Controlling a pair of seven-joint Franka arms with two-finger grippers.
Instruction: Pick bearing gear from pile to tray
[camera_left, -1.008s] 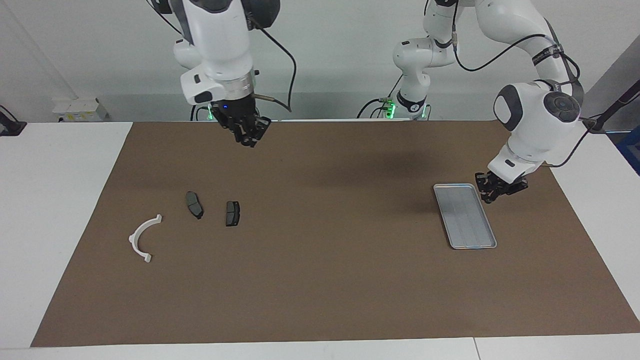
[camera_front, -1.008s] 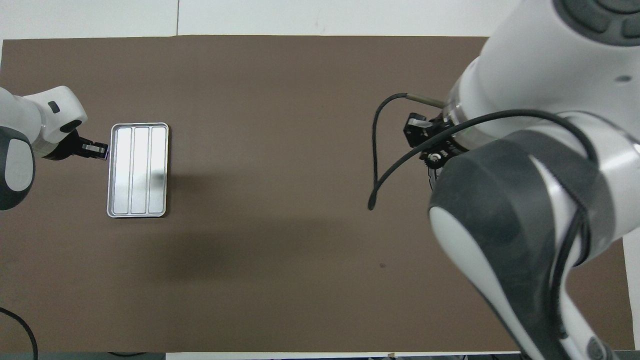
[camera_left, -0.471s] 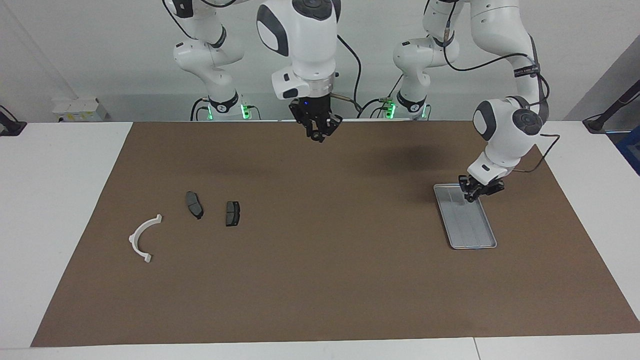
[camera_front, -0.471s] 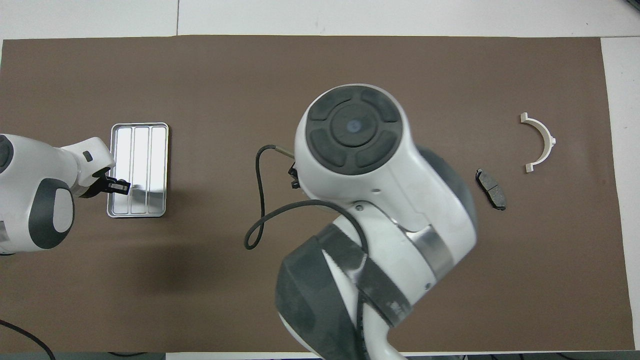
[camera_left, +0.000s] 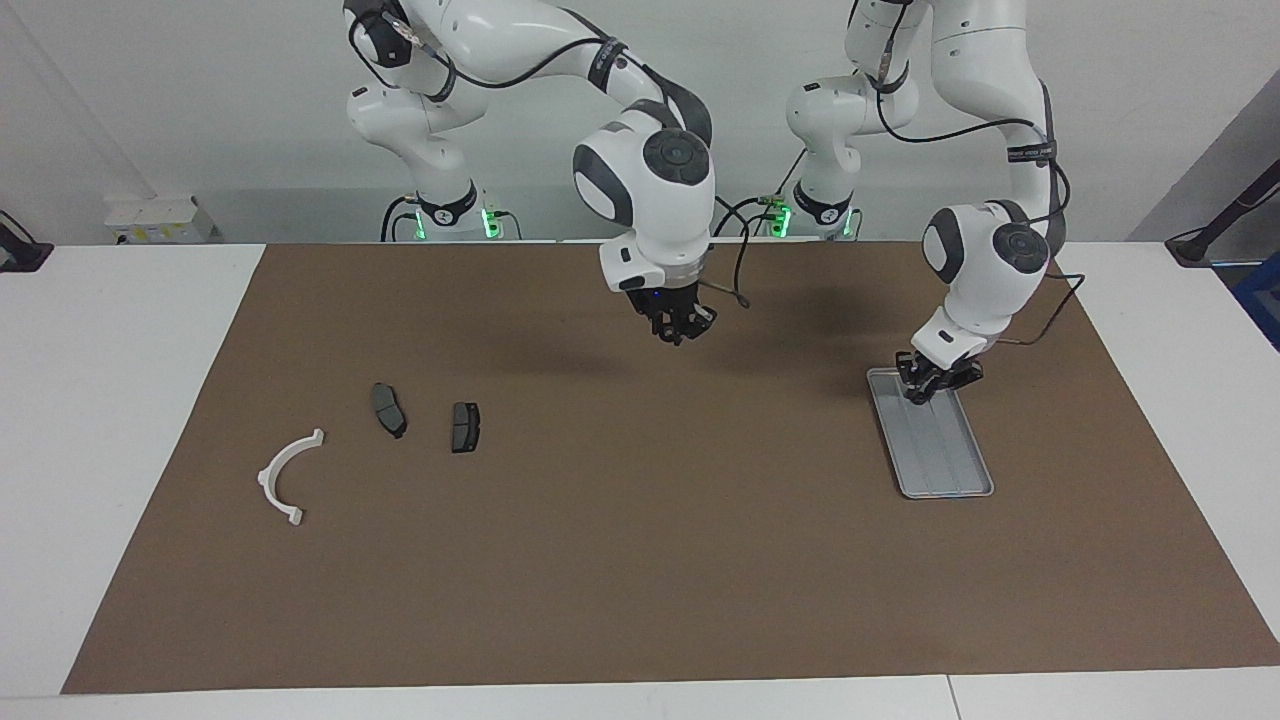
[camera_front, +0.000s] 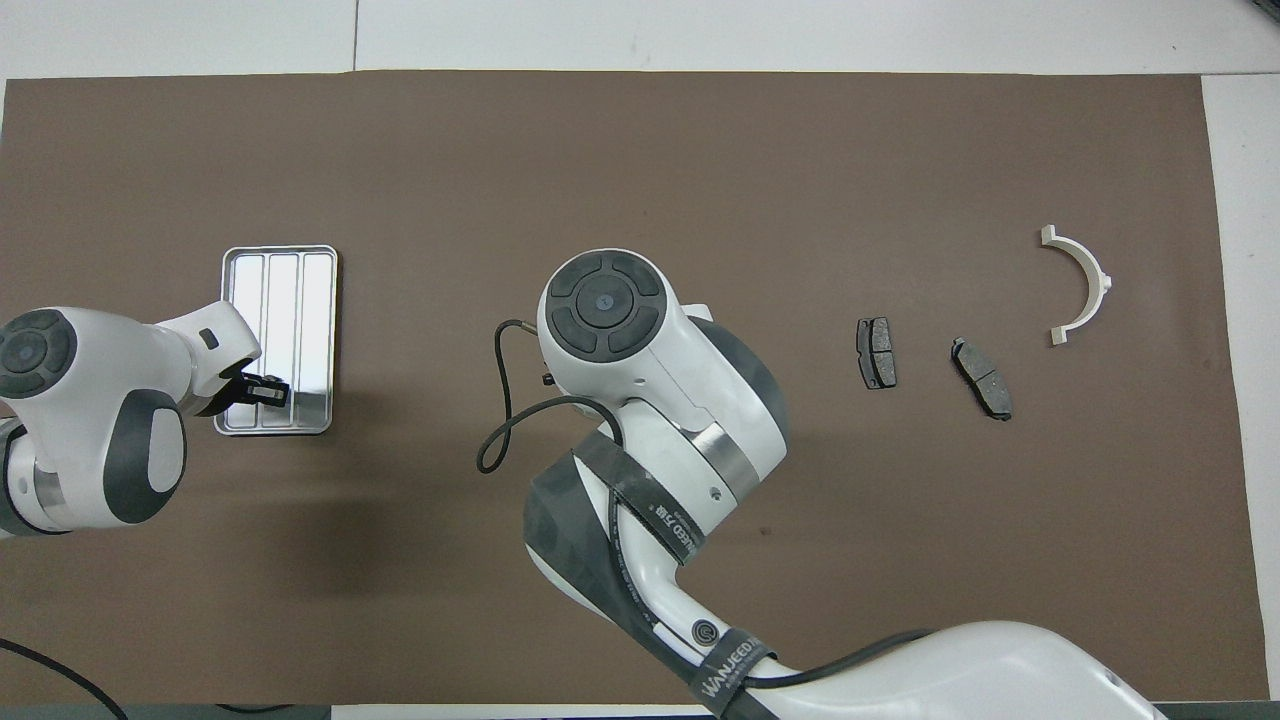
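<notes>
R gripper (camera_left: 680, 330) hung mid-mat, grip state unclear, tray (camera_left: 958, 480) lay lengthwise toward L arm's end under clenched L gripper (camera_left: 925, 385); pile (camera_left: 425, 425) at R arm's end

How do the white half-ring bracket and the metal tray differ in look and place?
The white half-ring bracket is a thin open arc; the tray is a silver-grey ribbed rectangle with a rim. The bracket lies toward the right arm's end, the tray toward the left arm's. The left gripper is at the tray; none is near the bracket. Both lie flat.
</notes>
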